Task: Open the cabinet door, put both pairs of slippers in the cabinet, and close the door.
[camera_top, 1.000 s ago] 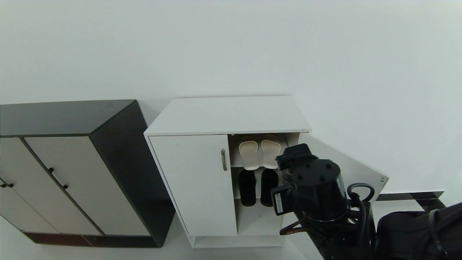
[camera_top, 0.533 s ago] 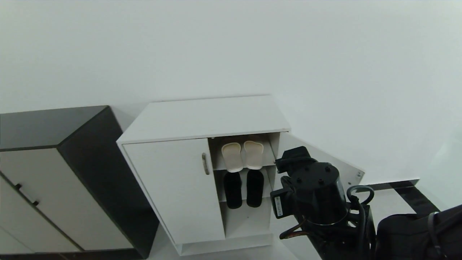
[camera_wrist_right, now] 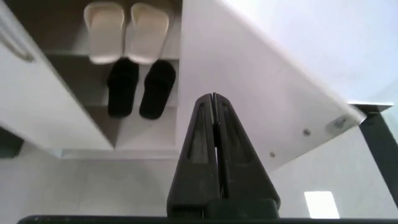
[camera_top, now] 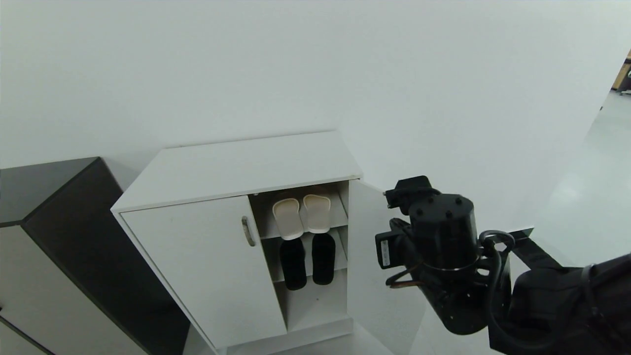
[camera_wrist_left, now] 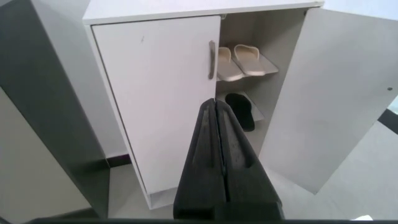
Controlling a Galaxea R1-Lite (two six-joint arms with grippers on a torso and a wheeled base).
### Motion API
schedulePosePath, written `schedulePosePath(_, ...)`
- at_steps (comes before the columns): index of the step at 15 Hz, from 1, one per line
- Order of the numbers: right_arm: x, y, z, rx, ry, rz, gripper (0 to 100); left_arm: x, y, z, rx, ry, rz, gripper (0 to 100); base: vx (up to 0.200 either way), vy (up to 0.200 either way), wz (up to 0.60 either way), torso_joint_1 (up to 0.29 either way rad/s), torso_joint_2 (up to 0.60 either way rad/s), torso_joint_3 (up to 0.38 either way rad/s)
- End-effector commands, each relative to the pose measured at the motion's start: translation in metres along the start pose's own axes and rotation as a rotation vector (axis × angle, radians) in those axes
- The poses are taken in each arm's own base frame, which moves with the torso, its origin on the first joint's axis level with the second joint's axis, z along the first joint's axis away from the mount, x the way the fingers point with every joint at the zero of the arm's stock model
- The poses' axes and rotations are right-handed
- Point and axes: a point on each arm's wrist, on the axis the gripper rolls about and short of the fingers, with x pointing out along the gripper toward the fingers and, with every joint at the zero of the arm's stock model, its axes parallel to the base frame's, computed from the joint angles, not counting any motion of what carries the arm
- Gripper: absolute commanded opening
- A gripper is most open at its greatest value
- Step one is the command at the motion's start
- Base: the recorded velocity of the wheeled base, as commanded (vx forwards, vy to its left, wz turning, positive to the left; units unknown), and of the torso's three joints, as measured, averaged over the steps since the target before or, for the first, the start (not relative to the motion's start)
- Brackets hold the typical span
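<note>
White wall [camera_top: 246, 74] behind, pale glossy floor [camera_top: 581, 207] below.

Right gripper [camera_wrist_right: 213, 98]: black fingers pressed flat together with no gap, holding nothing. Its tips point at the open white right-hand door [camera_wrist_right: 249, 81], close before the door's face; whether they touch it cannot be told. Three small fittings sit on the door near its free edge, past the tips.

Left gripper [camera_wrist_left: 216, 102]: fingers likewise closed tip to tip, holding nothing. It hangs apart from the white two-door cabinet [camera_top: 236, 165], aimed at the inner edge of the closed left-hand door [camera_wrist_left: 155, 99], just under that door's slim metal handle [camera_wrist_left: 211, 60].

Slippers: both pairs lie inside the cabinet's open right half, beyond both grippers' tips.
- Cream foam pair [camera_top: 290, 219] on the upper shelf, side by side and touching, heels toward the opening.
- Black pair [camera_top: 294, 264] on the shelf directly below, side by side, heels overhanging the shelf edge.

Dark-sided cabinet with pale doors [camera_top: 59, 222] stands just beside the white one, on the far side from the right gripper.

Writing: a small white label [camera_top: 386, 251] on the right wrist housing, print too small to read.
</note>
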Motion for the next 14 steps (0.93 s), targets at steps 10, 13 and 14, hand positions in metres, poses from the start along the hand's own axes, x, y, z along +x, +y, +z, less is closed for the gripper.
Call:
schedulePosePath(10,0.049,-0.043,0.085,0.080,-0.030,-0.167,0,0.000,0.000,0.000,-0.001,0.000,-0.001,0,-0.080,0.000,0.00,0.002,0.00,0.000)
schedulePosePath(13,0.063,-0.050,0.085,0.085,-0.025,-0.194,0,0.000,0.000,0.000,-0.001,0.000,-0.001,0,0.000,0.000,0.00,0.000,0.00,0.000)
schedulePosePath(14,0.069,-0.052,0.085,0.092,-0.026,-0.185,0,0.000,0.000,0.000,-0.001,0.000,0.001,0,0.000,0.000,0.00,0.000,0.00,0.000)
